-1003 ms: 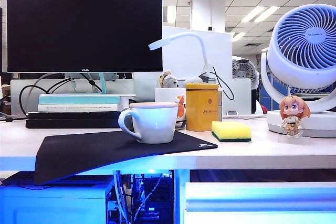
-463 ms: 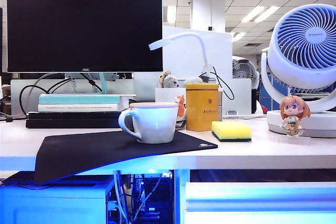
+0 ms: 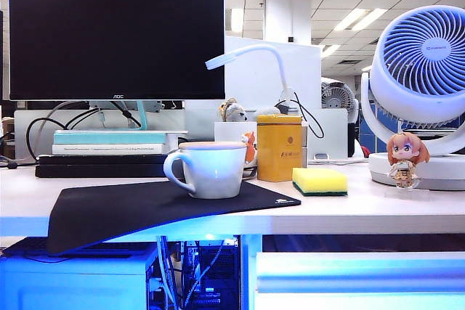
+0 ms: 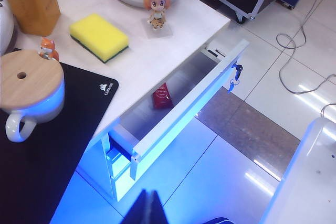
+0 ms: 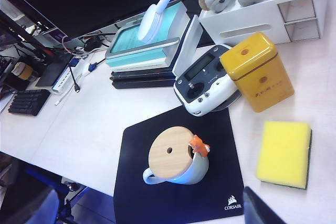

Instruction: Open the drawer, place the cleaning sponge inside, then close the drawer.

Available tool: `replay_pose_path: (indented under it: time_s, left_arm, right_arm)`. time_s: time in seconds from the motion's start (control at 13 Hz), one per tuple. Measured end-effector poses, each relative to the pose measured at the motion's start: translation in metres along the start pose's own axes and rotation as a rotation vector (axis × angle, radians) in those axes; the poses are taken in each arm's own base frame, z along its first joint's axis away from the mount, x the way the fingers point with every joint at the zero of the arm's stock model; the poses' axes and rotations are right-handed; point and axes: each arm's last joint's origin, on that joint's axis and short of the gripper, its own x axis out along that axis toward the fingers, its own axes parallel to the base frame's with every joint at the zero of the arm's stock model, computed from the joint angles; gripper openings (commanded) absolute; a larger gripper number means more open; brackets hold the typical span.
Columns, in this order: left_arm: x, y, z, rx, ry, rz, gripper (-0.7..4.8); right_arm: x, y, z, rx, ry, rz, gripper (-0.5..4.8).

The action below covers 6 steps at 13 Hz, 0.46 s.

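Note:
The drawer [image 4: 185, 109] stands pulled out from under the desk's right end; its white front [image 3: 360, 275] glows blue. Inside it lies a small red packet [image 4: 161, 96]. The yellow cleaning sponge [image 3: 320, 181] with its green underside rests flat on the desk [image 4: 98, 36], between the canister and the figurine, and also shows in the right wrist view [image 5: 284, 153]. My left gripper [image 4: 149, 209] is shut and empty, out in front of the drawer above the floor. High over the desk, my right gripper [image 5: 142, 207] is wide open with the sponge off beside one finger [image 5: 256, 211]. Neither gripper shows in the exterior view.
A lidded white cup [image 3: 209, 168] sits on a black mouse pad [image 3: 145, 208]. A yellow-orange canister [image 3: 280, 147], a figurine [image 3: 405, 157], a white fan [image 3: 421, 70], a monitor [image 3: 116, 34], stacked books [image 5: 149, 51] and a controller [image 5: 207, 80] crowd the desk. A key [image 4: 234, 74] hangs from the drawer front.

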Motion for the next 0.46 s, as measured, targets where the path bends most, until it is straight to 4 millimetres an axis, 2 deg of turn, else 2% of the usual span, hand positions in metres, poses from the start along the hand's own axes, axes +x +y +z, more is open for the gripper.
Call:
replay_pose_path:
  time_s: [0.31,0.46]
  left_arm:
    - [0.0000,0.0000,0.0000,0.000,0.000,0.000,-0.06]
    - [0.0000,0.0000,0.0000,0.000,0.000,0.000,-0.06]
  right_arm:
    - [-0.0003,-0.0008,-0.0009,-0.027,0.008,-0.006,4.79]
    - [0.0018,-0.0019,-0.0052,-0.128,0.020,-0.105,4.79]
